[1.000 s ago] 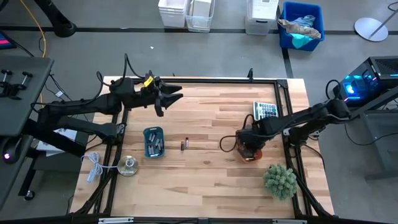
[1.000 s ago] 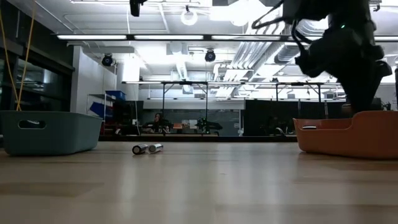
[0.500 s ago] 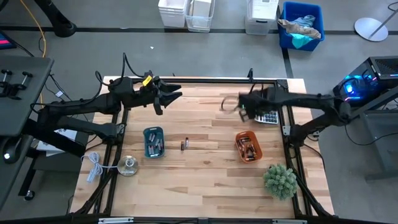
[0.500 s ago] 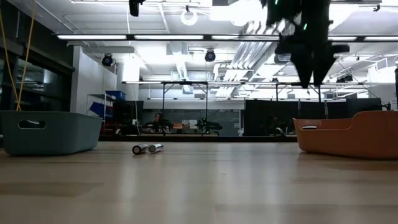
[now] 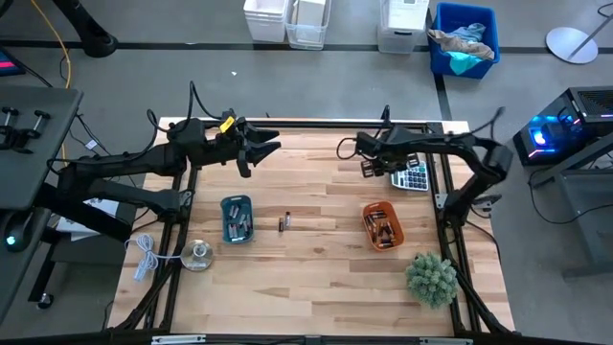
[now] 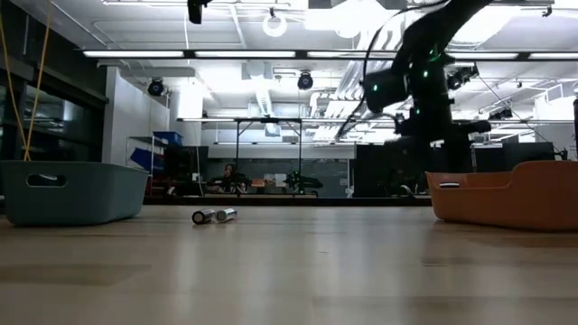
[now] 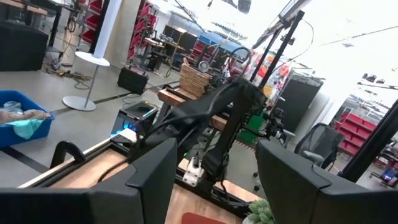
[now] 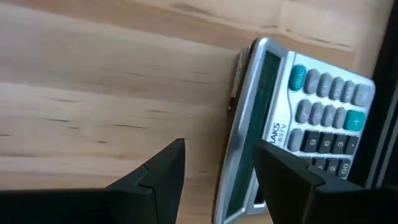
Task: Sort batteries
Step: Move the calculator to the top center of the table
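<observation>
Two batteries (image 5: 283, 222) lie loose on the table (image 5: 316, 287), unsorted. Take them as the reference point. Beside them, on the left arm's side, stands the blue tray (image 5: 236, 218), already holding several cells. Farther off on the opposite side stands the orange tray (image 5: 382, 224), also loaded with cells. In the low view the loose pair (image 6: 213, 215) lies between the blue tray (image 6: 72, 190) and the orange tray (image 6: 510, 194), touching neither.

Judged status: most cells appear sorted into the two trays; the loose pair remains to be placed.

The right gripper (image 5: 370, 163) hangs beyond the orange tray, toward the far edge from the loose pair, just beside the calculator (image 5: 412, 172). Its fingers stand parted with nothing between them. The left gripper (image 5: 261, 149) waits above the far edge beyond the blue tray, fingers spread, carrying nothing.
</observation>
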Available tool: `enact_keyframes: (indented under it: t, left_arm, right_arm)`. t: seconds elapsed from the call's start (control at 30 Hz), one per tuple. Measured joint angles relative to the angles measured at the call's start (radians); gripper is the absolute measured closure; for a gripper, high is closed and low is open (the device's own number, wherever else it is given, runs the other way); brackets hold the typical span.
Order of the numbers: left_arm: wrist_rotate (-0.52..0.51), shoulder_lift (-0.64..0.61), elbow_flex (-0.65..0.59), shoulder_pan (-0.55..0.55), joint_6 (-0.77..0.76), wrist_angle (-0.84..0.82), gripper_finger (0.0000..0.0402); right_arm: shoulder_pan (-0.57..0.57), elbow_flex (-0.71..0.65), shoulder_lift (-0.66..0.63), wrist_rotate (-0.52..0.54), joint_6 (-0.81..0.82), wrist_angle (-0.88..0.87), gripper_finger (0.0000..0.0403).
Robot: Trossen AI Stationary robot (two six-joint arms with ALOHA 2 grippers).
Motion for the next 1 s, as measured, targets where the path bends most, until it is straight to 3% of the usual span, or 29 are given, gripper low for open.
enact_keyframes:
  t: [0.3, 0.57, 0.73, 1.0]
  left_arm:
    - [0.000, 0.000, 0.000, 0.000, 0.008, 0.000, 0.0194]
    - [0.001, 0.000, 0.000, 0.000, 0.018, 0.000, 0.0194]
    - [0.001, 0.000, 0.000, 0.000, 0.002, -0.001, 0.0194]
    - [0.001, 0.000, 0.000, 0.000, 0.002, 0.000, 0.0194]
  right_arm:
    - [0.002, 0.013, 0.118, 0.112, 0.010, -0.071, 0.0238]
    - [-0.016, 0.016, 0.191, 0.098, -0.033, -0.070, 0.0298]
    - [0.012, 0.018, 0.131, 0.154, -0.018, -0.141, 0.0378]
    - [0.036, 0.113, -0.050, 0.268, -0.008, -0.211, 0.0382]
